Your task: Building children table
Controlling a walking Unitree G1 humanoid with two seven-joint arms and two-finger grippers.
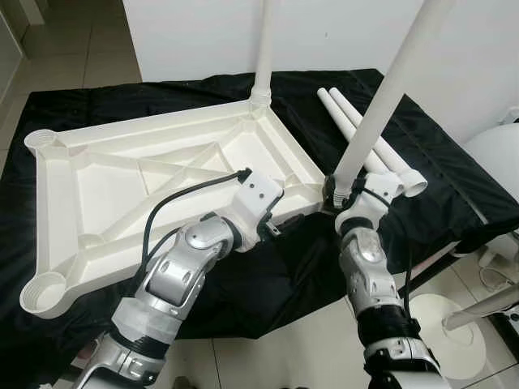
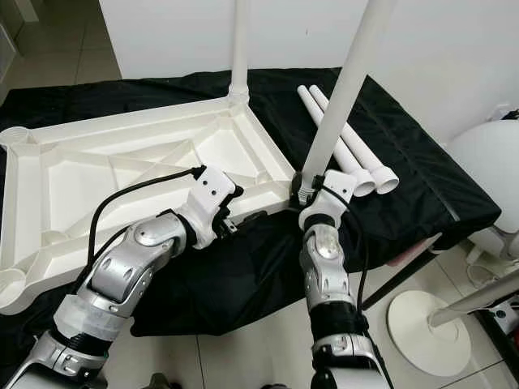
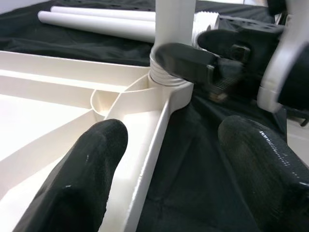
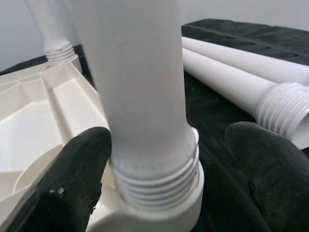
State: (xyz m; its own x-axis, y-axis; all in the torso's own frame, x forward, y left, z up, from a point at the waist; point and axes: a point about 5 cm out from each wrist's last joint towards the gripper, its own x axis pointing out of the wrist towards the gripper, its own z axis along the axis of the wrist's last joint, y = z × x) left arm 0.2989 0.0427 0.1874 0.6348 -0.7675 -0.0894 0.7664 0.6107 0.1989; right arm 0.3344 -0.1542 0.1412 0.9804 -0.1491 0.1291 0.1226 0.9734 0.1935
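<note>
Table leg (image 4: 145, 96): threads partly exposed, tilted; may cross-thread in corner socket (image 4: 159, 212).
Right pincer (image 4: 169, 159): open, straddling leg base.
Left pincer (image 3: 164, 164): open, astride frame rim (image 3: 149, 159).

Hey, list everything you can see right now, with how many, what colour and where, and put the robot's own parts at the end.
Tabletop: one, white, upside down on the black cloth, ribbed underside up.
Fitted legs: two, white, upright in sockets; far corner and near right corner.
Loose legs: two, white, lying side by side on the cloth right of the tabletop.
Empty corner sockets: two, white, at the tabletop's left end, far and near.
Black cloth: one, covering the work surface.
Floor-stand base: one, white, round, on the tiled floor at right.
Left gripper: fingers open, straddling the tabletop's near-right rim.
Right gripper: fingers open, either side of the near leg's threaded base.
</note>
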